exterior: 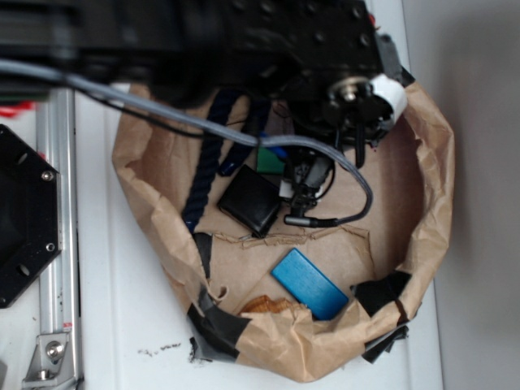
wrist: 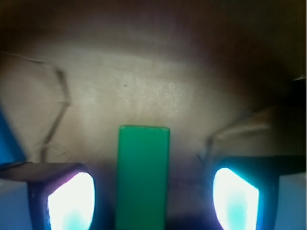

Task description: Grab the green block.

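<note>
The green block (wrist: pixel 143 177) was seen in the lower middle of the wrist view, lying on brown paper between the two glowing fingertips (wrist: pixel 72 201) of the claw (wrist: pixel 153 201). The claw was spread wide, with clear gaps either side and nothing held. In the exterior view, the block (exterior: pixel 270 160) was glimpsed under the arm, just above the black wallet (exterior: pixel 250 201), inside the paper bag (exterior: pixel 422 211) on the table (exterior: pixel 146 325).

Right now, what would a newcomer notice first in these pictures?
In the wrist view, the green block stands out, lying between the open end effector fingers. In the exterior view, a shiny blue block and a black wallet lie inside the brown paper bag.
</note>
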### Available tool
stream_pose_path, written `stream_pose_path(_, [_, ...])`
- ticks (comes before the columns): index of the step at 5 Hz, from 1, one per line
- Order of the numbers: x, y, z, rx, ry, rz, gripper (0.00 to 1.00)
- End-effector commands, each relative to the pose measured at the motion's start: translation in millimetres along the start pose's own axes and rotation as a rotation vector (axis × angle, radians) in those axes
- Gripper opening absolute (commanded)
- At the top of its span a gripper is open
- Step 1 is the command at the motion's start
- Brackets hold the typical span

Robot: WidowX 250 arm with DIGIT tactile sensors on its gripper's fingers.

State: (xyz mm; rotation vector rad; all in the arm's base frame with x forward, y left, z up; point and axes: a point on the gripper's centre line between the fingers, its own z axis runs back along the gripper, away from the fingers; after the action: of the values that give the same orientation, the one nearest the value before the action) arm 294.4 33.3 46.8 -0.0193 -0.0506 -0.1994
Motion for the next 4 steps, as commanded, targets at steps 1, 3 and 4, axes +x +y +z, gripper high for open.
stream_pose_path(1, [5,-13,-34,0.027,0.024,0.087,1.00])
stream_pose_path(3, [2,-19,-5,0.049,0.004,0.094,0.00])
stream_pose_path(4, [17,-14,44,0.049,-0.086,0.034,0.00])
